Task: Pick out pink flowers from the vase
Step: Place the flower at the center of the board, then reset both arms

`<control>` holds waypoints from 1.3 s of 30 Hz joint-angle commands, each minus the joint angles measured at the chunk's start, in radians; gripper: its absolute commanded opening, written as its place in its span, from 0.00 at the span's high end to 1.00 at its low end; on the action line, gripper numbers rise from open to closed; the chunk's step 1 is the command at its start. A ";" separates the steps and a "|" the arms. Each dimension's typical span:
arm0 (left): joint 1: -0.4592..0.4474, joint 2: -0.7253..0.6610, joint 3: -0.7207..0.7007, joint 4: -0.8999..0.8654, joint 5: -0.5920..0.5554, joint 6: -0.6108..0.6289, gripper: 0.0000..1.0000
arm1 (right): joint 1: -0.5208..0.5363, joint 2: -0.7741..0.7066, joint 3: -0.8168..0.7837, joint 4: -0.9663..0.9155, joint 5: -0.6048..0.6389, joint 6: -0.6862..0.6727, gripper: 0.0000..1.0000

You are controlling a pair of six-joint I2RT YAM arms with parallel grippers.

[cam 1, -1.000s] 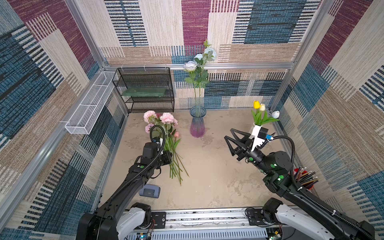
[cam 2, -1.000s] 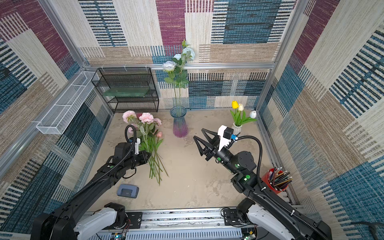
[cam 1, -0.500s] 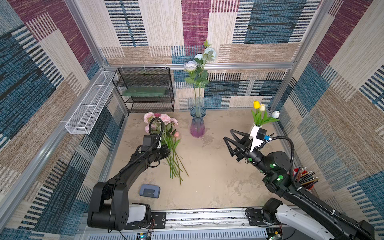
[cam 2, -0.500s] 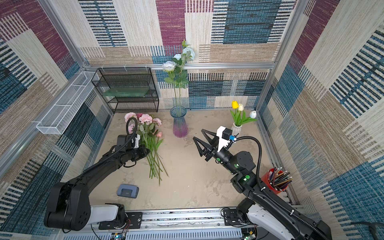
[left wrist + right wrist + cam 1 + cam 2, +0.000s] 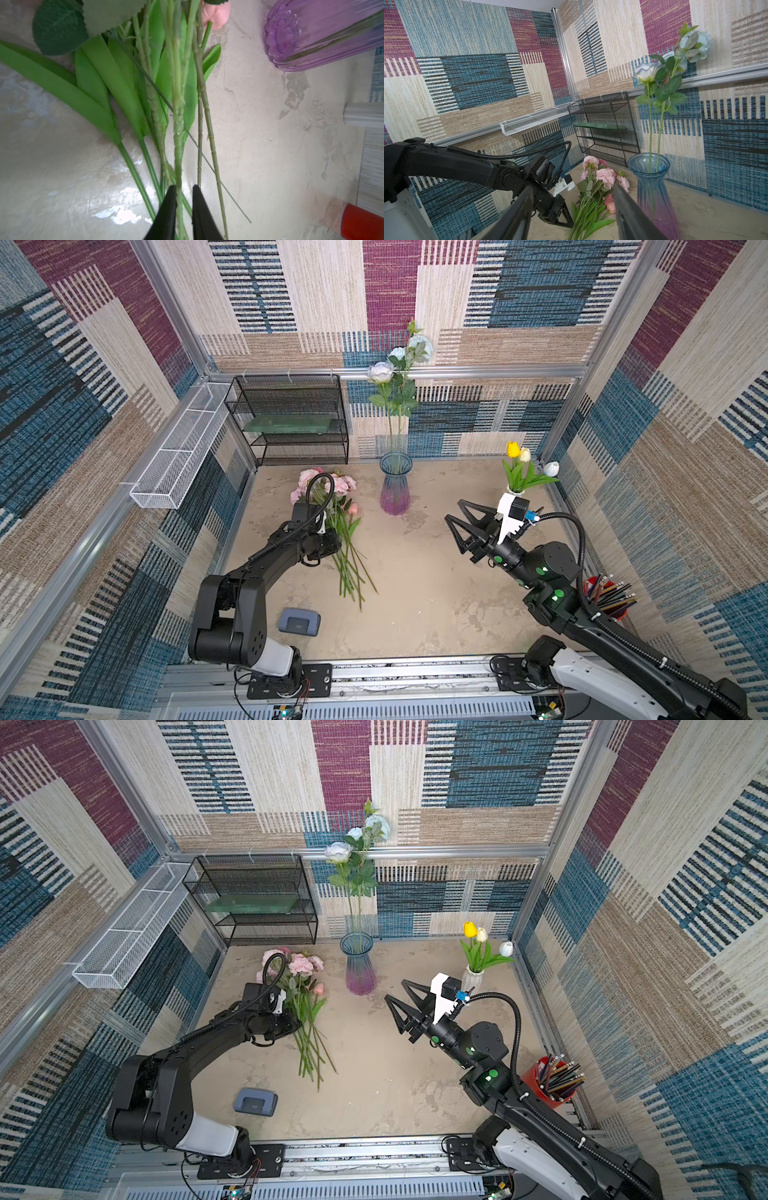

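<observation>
Lying flat on the table [image 5: 436, 593] beside the vase [image 5: 395, 493], on the left arm's side: the pink flowers [image 5: 347, 483], heads toward the back wall. Left gripper [image 5: 184, 187]: jaws narrowly apart, one green stem [image 5: 178, 145] running between them, a sliver of gap beside it. Right gripper [image 5: 453, 509]: spread wide, empty, raised off the table. Hidden in both top views, under the wrist, are the left fingertips. Most blooms are cropped in the left wrist view, with one pink bud [image 5: 217, 16] at the edge.
</observation>
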 commanded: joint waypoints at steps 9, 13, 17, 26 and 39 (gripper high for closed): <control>0.000 -0.093 0.005 -0.040 -0.058 0.038 0.66 | 0.001 -0.018 0.008 -0.013 0.013 -0.026 0.36; -0.004 -0.187 0.001 -0.066 -0.077 0.053 0.60 | 0.001 -0.028 0.024 -0.049 0.009 -0.048 0.37; -0.005 -0.309 -0.020 -0.087 -0.090 0.080 0.53 | 0.001 -0.052 0.054 -0.117 0.027 -0.074 0.34; -0.027 -0.560 -0.092 -0.006 -0.270 0.161 0.00 | 0.000 -0.104 0.046 -0.331 0.109 -0.164 0.05; -0.017 -0.325 -0.398 0.621 -0.590 0.412 0.00 | -0.254 -0.039 -0.218 -0.112 0.371 -0.229 0.05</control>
